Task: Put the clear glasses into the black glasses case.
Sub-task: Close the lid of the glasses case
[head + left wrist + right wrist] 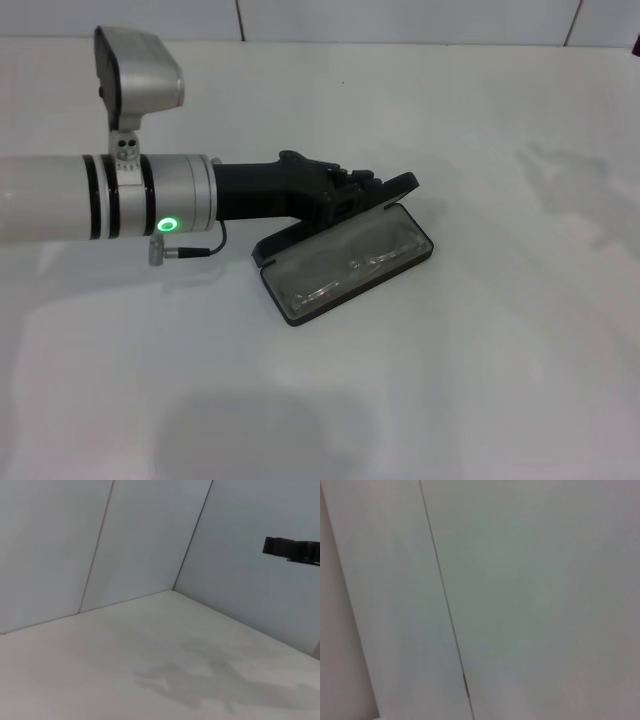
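Observation:
The black glasses case [300,316] lies open in the middle of the white table in the head view. The clear glasses [345,265] rest inside its lower half, filling it from end to end. The lid [405,185] stands half raised behind them. My left gripper [345,200] reaches in from the left and sits against the lid's back, above the glasses. In the left wrist view the right gripper [292,549] shows against the wall.
The white table [480,380] stretches all round the case, with a faint grey smudge [565,175] at the far right. White wall panels [400,15] close off the far edge. A thin cable [190,252] hangs under my left wrist.

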You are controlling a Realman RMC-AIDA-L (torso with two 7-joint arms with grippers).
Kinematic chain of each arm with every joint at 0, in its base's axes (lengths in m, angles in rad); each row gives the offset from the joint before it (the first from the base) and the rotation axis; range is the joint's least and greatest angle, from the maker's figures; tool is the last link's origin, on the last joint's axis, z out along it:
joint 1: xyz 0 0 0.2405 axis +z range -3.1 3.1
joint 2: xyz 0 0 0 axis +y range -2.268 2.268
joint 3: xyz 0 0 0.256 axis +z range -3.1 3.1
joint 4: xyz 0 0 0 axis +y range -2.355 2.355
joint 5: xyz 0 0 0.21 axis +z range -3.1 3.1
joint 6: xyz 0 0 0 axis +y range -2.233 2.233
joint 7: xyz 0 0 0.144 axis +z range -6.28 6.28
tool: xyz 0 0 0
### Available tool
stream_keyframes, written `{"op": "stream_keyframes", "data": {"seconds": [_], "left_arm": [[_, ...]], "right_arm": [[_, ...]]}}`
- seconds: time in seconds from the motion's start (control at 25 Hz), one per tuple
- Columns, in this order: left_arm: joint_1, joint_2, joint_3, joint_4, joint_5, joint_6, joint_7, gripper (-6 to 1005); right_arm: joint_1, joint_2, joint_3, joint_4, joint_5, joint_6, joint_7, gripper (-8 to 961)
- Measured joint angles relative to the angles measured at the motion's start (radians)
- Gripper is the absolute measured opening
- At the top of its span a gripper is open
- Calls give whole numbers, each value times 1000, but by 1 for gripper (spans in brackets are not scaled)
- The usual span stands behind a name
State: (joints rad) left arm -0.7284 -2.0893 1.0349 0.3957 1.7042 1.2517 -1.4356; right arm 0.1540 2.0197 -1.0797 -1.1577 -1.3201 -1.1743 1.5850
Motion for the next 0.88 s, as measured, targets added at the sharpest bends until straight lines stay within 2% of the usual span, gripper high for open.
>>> {"op": "stream_keyframes", "data": {"seconds": [0.6, 0.88], "left_arm": [[6, 0, 1, -33, 3, -21, 4, 127], [6, 0, 46, -38, 7, -19, 5, 131]], "right_arm": [[19, 2, -1, 69, 32, -50, -25, 188], [19, 2, -6, 80, 33, -59, -28, 193]]}}
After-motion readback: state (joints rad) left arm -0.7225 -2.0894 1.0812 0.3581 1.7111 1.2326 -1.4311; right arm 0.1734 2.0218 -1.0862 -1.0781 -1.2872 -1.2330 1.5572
